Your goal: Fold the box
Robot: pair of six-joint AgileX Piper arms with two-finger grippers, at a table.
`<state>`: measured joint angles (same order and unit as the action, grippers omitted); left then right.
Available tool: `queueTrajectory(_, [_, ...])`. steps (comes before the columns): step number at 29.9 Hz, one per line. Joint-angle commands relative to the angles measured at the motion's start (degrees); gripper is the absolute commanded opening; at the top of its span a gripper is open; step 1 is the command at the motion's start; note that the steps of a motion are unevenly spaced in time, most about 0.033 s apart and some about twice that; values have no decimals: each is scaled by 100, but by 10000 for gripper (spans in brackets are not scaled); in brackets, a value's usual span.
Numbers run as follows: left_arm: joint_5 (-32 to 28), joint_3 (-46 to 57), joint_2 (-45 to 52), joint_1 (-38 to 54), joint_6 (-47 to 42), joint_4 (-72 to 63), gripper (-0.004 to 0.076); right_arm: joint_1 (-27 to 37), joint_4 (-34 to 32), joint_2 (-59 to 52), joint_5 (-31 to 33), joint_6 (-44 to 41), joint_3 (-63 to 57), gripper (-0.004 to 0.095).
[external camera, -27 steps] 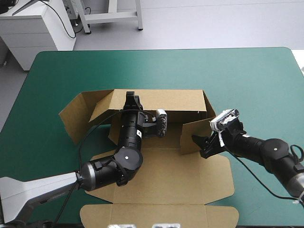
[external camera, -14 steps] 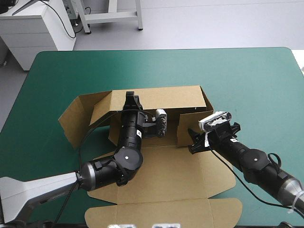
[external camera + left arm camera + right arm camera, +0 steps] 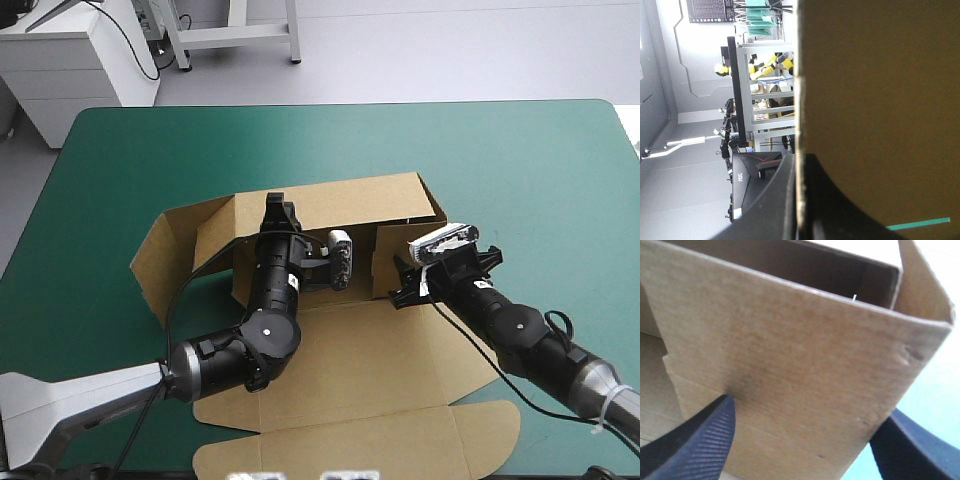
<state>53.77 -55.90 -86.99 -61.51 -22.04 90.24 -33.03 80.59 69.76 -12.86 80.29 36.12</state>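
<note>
The teal-green table [image 3: 540, 170] carries the brown box [image 3: 370, 360] at its middle, with the back and side walls raised and the lid flat toward the near edge. The left gripper [image 3: 279, 208] pinches the back wall [image 3: 350, 205], its black fingers nearly closed on the board. The right gripper [image 3: 397, 283] has its fingers spread wide at the right side wall [image 3: 790, 355].

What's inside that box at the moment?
Only the left gripper, shut on the back wall's top edge, its arm lying across the box floor. No loose items show, though the arm covers part of the floor. The right gripper, open, faces a side wall from outside.
</note>
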Motion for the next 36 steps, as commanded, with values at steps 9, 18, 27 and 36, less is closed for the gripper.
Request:
queueTrajectory(9, [173, -139, 237, -27, -50, 407, -8, -6, -646, 110, -231, -789, 230, 671])
queueTrajectory(18, [161, -139, 237, -27, -50, 407, -8, -6, -1339, 207, -364, -1628, 228, 374])
queueTrajectory(27, [161, -139, 237, -27, -50, 407, -8, -6, -1532, 182, -305, -1871, 228, -20])
queueTrajectory(36, [161, -139, 237, -27, -50, 407, -8, -6, -1532, 182, -115, -1967, 228, -2])
